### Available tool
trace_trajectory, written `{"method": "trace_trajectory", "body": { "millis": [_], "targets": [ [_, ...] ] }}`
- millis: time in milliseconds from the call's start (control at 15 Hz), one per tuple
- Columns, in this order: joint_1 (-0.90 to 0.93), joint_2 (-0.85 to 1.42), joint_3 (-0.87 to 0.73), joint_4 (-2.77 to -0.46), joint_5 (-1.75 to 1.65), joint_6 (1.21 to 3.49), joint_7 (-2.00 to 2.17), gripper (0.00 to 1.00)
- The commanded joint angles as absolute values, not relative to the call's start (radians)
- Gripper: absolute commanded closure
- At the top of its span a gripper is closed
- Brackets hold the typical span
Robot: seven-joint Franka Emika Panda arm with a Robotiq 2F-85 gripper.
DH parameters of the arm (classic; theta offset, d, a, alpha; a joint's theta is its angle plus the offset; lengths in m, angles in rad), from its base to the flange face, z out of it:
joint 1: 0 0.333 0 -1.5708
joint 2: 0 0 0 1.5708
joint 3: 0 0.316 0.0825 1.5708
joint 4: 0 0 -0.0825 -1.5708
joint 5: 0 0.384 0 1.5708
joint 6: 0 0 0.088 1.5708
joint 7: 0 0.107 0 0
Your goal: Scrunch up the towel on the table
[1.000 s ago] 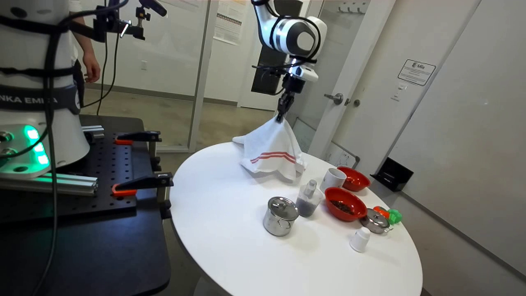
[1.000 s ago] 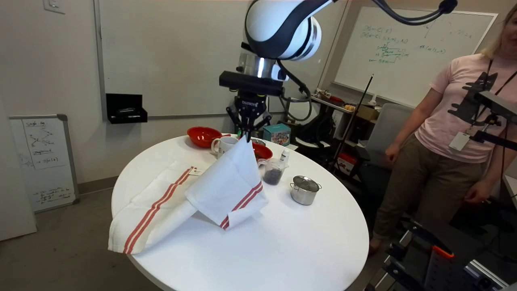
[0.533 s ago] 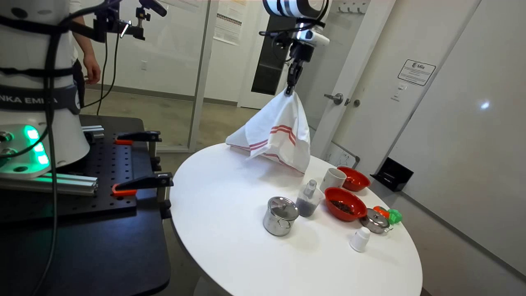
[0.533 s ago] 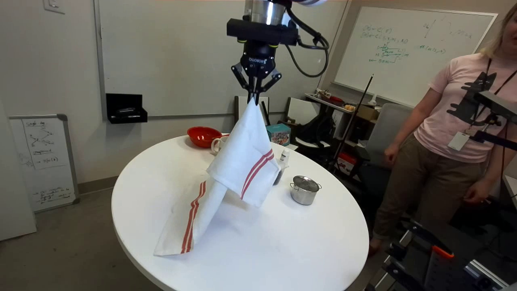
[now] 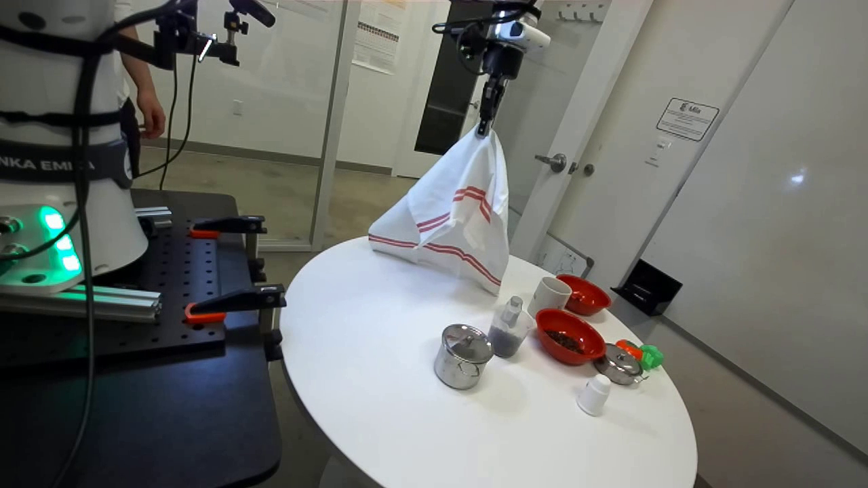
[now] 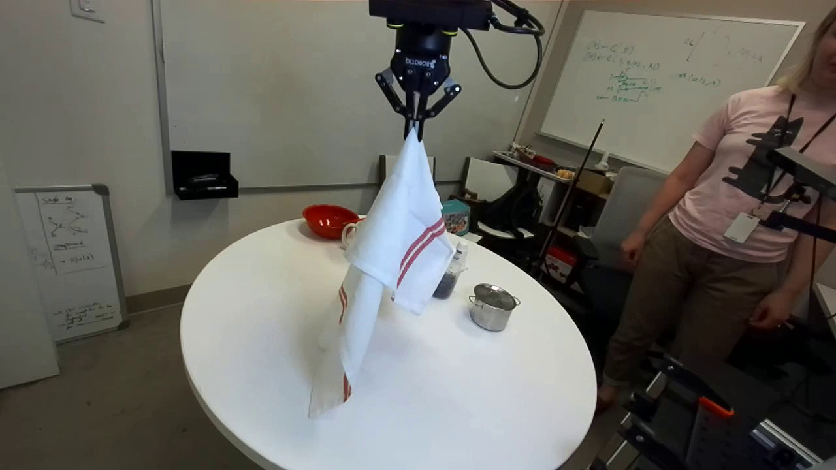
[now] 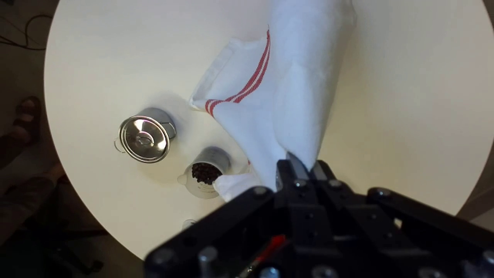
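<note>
The white towel [image 5: 456, 210] with red stripe lines hangs in a tall folded drape from my gripper [image 5: 483, 131]. In an exterior view the towel [image 6: 400, 225] hangs from the fingertips of the gripper [image 6: 413, 132]. Its lower end is at the surface of the round white table [image 6: 470, 391]; I cannot tell whether it touches. In the wrist view the gripper [image 7: 303, 168] is shut on a pinch of the towel [image 7: 254, 116], and the cloth falls away over the table [image 7: 96, 73]. The pinched cloth is partly hidden between the fingers.
A lidded steel pot [image 5: 463, 358] and a clear cup of dark beans [image 5: 507, 333] stand near the towel. A white mug [image 5: 548, 297], two red bowls [image 5: 569, 339], a lidded pan [image 5: 618, 366] and a white bottle [image 5: 594, 395] stand further along. A person [image 6: 731, 196] stands beside the table.
My gripper has risen, holding the towel. The towel went from lying partly spread on the table to hanging in a tall, narrow drape. Its trailing end has drawn inward from the table's edge.
</note>
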State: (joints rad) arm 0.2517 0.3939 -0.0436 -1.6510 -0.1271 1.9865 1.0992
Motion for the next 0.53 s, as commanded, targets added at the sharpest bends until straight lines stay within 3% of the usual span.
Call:
{"method": "trace_trajectory", "body": {
  "millis": [0, 467],
  "targets": [
    [0.235, 0.394, -0.024, -1.649, -0.135, 1.983, 1.104, 0.98],
    [0.231, 0.319, -0.028, -1.657, -0.074, 2.016, 1.293, 0.99]
  ]
}}
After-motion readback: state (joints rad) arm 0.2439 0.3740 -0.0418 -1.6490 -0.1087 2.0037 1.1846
